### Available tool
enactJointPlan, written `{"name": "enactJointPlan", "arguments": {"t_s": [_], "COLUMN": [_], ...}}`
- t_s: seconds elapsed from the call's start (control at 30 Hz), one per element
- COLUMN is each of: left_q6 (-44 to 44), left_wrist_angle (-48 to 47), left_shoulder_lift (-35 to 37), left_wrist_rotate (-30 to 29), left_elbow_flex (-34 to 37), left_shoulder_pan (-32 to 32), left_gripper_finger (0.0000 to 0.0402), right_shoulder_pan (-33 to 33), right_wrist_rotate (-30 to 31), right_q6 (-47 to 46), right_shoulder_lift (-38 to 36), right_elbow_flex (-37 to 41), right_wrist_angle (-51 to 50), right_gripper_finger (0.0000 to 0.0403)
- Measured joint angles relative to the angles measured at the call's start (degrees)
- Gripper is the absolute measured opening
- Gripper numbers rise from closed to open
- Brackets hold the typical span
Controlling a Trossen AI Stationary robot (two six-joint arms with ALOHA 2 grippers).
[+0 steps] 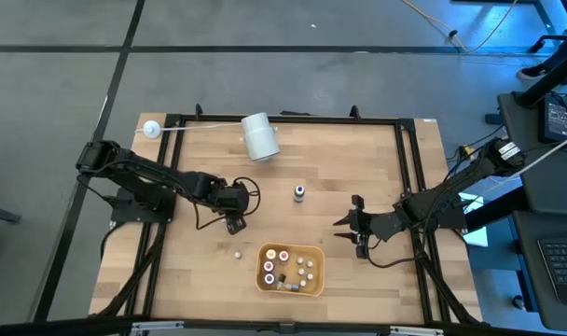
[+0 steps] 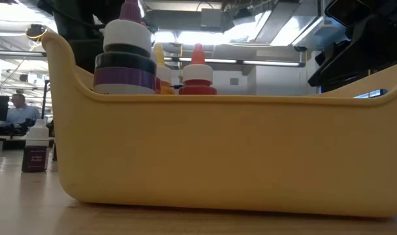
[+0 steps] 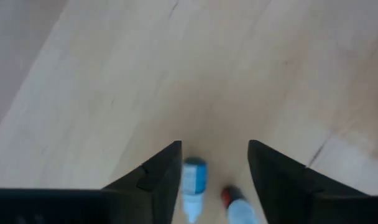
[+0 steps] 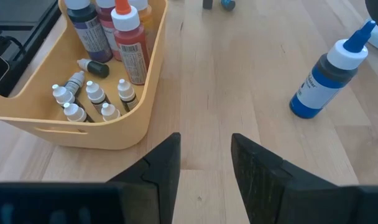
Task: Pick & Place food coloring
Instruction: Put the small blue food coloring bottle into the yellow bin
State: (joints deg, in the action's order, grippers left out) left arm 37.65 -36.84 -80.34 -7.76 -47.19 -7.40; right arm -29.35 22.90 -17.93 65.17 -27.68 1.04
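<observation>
My left gripper is open and low over the table, left of the yellow tray. In the left wrist view its fingers stand on either side of two tiny dropper bottles lying on the wood, one blue and one red. The tray holds several larger bottles and several small white-capped droppers. One small dark bottle stands upright left of the tray. My right gripper is open and empty right of the tray; it also shows in the right wrist view. My left gripper has the blue bottle lying close beside one finger. I cannot tell whether that finger touches it. The fingers come from above, slanting down, and both bottles lie on the table.
A larger blue bottle with a white collar stands upright mid-table; it also shows in the right wrist view. A big white roll and a white ball on a thin rod lie at the far edge. A black frame borders the table.
</observation>
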Motion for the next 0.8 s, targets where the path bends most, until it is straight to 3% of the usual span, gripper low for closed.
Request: {"name": "enactJointPlan", "arguments": {"t_s": [0.23, 0.57, 0.8], "left_q6": [3.17, 3.17, 3.38], "left_wrist_angle": [-4.07, -3.37, -4.29], "left_shoulder_lift": [-0.02, -0.02, -0.35], "left_wrist_rotate": [-3.84, -4.56, -1.90], "left_elbow_flex": [0.01, 0.01, 0.95], "left_shoulder_pan": [0.00, 0.00, -0.77], "left_gripper_finger": [0.0237, 0.0238, 0.0237], "right_shoulder_pan": [0.00, 0.00, 0.00], "right_wrist_rotate": [0.00, 0.00, 0.00], "right_q6": [0.00, 0.02, 0.11], "right_shoulder_lift": [0.00, 0.00, 0.00], "right_elbow_flex": [0.00, 0.00, 0.00], "right_wrist_angle": [0.00, 0.00, -0.05], "right_gripper_finger": [0.0145, 0.0145, 0.0145]}}
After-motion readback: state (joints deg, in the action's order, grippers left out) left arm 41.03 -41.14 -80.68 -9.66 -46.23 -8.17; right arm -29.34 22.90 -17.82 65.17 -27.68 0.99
